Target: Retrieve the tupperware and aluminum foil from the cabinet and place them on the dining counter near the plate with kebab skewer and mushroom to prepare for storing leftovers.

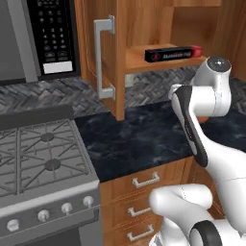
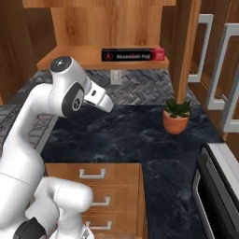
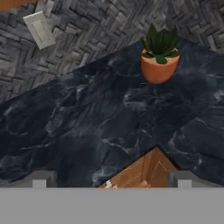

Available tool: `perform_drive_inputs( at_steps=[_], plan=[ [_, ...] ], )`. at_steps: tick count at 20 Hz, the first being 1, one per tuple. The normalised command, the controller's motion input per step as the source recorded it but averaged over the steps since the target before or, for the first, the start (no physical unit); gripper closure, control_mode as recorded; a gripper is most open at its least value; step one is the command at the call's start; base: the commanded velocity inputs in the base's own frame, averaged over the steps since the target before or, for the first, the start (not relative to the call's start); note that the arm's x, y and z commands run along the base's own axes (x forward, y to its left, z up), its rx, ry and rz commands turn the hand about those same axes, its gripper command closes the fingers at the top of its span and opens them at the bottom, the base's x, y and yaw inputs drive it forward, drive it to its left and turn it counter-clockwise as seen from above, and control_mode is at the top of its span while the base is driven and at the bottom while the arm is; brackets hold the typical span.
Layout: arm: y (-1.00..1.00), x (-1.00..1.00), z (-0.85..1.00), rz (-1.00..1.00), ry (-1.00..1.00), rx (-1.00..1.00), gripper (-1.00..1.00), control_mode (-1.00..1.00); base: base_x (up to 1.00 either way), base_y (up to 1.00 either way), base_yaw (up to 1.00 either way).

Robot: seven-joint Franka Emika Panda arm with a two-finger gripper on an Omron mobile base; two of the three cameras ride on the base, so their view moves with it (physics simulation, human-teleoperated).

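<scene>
Aluminum foil box (image 2: 133, 55) lying flat on its long side at the front edge of the open cabinet shelf (image 2: 70, 58), label outward; an easy pose for a sideways grasp across the narrow face. Tupperware not located on the visible part of the shelf.

Gripper (image 3: 109, 179) spread to full width, nothing between the fingers; finger tips (image 3: 39, 179) at the lower edge of the hand view. Pointed down at the dark marble table (image 3: 87, 127), well below shelf level, so no reach started yet. Judged: approach stage only.

Potted plant (image 2: 176, 115) upright on the table near the back wall, below and right of the foil; probable obstacle if the arm swings low. Wall outlet (image 3: 39, 29) on the herringbone backsplash. Cabinet door (image 1: 98, 57) swung open, leaving shelf access clear from the front. Next move likely calls for raising and levelling the hand toward the shelf.
</scene>
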Motion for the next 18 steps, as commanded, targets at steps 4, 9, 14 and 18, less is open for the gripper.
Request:
perform_drive_inputs(
  at_steps=[4,9,14,18],
  plan=[
    [0.00,0.00,0.00,0.00,0.00,0.00,-1.00,1.00,0.64,0.02,-0.27],
    [0.00,0.00,0.00,0.00,0.00,0.00,-1.00,1.00,0.75,0.01,-0.28],
    [0.00,0.00,0.00,0.00,0.00,0.00,-1.00,1.00,0.67,0.19,-0.25],
    [0.04,0.03,0.00,-0.04,0.00,0.00,-1.00,-1.00,0.24,0.16,-0.13]
  ],
)
